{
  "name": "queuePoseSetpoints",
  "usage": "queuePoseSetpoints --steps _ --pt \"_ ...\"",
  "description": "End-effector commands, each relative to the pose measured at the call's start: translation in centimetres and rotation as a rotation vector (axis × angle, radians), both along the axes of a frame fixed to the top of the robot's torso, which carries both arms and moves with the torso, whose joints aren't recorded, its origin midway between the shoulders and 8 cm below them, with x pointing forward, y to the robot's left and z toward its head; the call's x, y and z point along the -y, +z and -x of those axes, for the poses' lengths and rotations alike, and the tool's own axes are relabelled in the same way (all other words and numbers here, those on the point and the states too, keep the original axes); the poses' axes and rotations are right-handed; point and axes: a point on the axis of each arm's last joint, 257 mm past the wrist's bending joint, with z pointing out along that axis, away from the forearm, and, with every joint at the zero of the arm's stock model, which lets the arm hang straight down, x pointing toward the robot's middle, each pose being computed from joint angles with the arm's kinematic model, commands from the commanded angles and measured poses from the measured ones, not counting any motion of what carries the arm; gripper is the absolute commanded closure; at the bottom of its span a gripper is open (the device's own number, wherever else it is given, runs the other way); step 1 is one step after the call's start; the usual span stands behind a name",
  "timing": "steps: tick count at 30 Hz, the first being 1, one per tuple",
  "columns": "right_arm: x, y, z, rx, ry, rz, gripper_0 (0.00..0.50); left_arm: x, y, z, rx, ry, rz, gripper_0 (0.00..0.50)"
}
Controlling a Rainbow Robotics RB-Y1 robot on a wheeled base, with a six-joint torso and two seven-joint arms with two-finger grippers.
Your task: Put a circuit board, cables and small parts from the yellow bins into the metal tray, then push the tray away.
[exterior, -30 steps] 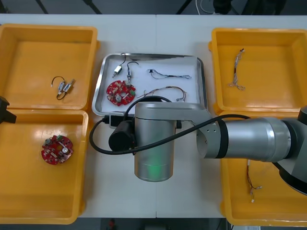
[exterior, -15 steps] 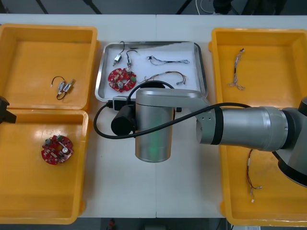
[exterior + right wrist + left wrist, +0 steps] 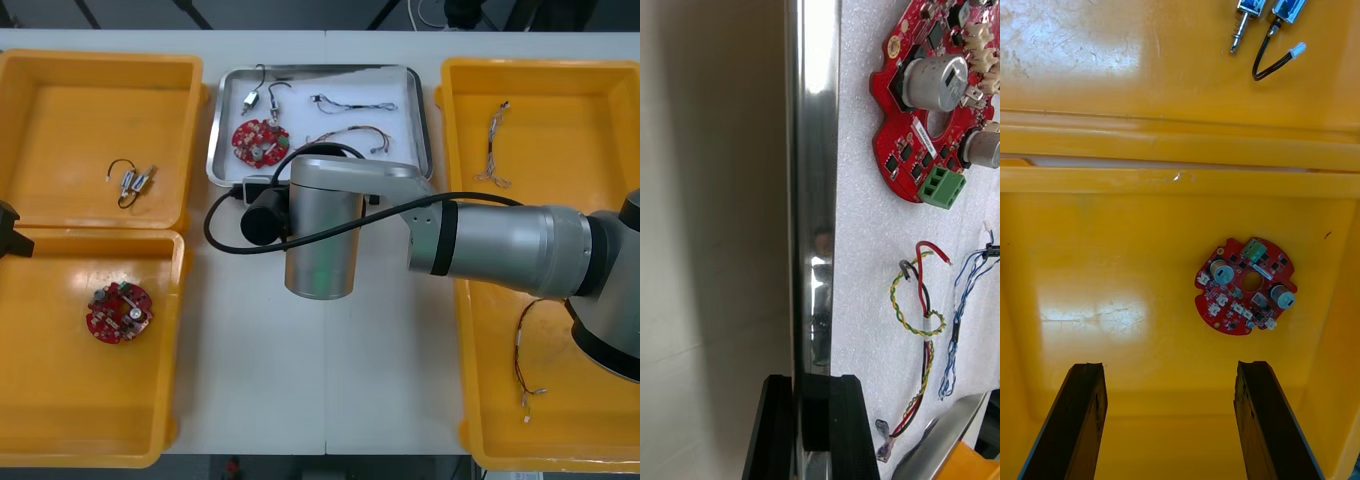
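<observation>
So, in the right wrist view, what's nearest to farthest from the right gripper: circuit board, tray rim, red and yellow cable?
1. Metal tray rim, between right gripper's fingers.
2. Red and yellow cable, just inside the rim.
3. Circuit board, farther along the tray.

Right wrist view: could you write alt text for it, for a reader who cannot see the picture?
The right gripper is shut on the rim of the metal tray. On the tray's white inside lie a round red circuit board, a red and yellow cable and a blue and white cable.
</observation>
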Motion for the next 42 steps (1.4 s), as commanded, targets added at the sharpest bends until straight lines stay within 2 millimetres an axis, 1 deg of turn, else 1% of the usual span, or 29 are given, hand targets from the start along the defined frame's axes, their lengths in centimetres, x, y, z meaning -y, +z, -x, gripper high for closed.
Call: queuePoseSetpoints --steps 1,5,9,17,21,22,23,24,25,30,32,35,36,38,40,41,42 --pt "-3.2 4.3 -2.4 0.071 0.051 -0.04 0.5 -1.7 1.6 0.2 0.031 -0.089 -0.098 0.0" --pt "-3.2 4.5 -3.7 0.077 0.039 -0.039 0.5 -1.7 1.6 0.2 0.031 -0.089 -0.098 0.0" --pt "-2.9 4.5 -4.4 0.079 0.031 -0.039 0.5 -1.7 1.6 0.2 0.031 -0.089 -0.098 0.0" --pt "-3.3 4.6 -5.1 0.076 0.034 -0.064 0.5 -1.7 1.6 0.2 0.031 -0.089 -0.098 0.0" --pt "-3.4 4.6 -5.2 0.078 0.038 -0.066 0.5 -1.7 1.6 0.2 0.031 -0.089 -0.098 0.0" --pt "-3.5 4.6 -5.2 0.079 0.04 -0.069 0.218 -1.7 1.6 0.2 0.031 -0.089 -0.098 0.0" --pt "-3.6 4.6 -5.2 0.079 0.041 -0.073 0.068 -1.7 1.6 0.2 0.031 -0.089 -0.098 0.0" --pt "-3.5 4.6 -5.2 0.077 0.04 -0.072 0.011 -1.7 1.6 0.2 0.031 -0.089 -0.098 0.0" --pt "-3.5 4.6 -5.2 0.079 0.039 -0.074 0.0 -1.7 1.6 0.2 0.031 -0.089 -0.098 0.0" --pt "-3.5 4.8 -5.2 0.077 0.034 -0.08 0.0 -1.7 1.6 0.2 0.031 -0.089 -0.098 0.0" --pt "-3.6 4.9 -4.9 0.064 0.027 -0.095 0.0 -1.7 1.6 0.2 0.031 -0.089 -0.098 0.0" --pt "-3.7 4.9 -3.9 0.008 0.002 -0.133 0.0 -1.7 1.6 0.2 0.031 -0.089 -0.098 0.0" --pt "-3.7 4.9 -3.9 0.008 0.002 -0.133 0.0 -1.7 1.6 0.2 0.031 -0.089 -0.098 0.0" --pt "-3.5 4.5 -2.6 -0.047 -0.032 -0.156 0.0 -1.7 1.6 0.2 0.031 -0.089 -0.098 0.0" --pt "-3.4 4.5 -2.1 -0.06 -0.045 -0.161 0.0 -1.7 1.6 0.2 0.031 -0.089 -0.098 0.0" --pt "-3.2 4.7 -1.1 -0.076 -0.061 -0.167 0.0 -1.7 1.6 0.2 0.031 -0.089 -0.098 0.0" --pt "-3.2 4.7 -1.1 -0.076 -0.061 -0.167 0.0 -1.7 1.6 0.2 0.031 -0.089 -0.098 0.0"
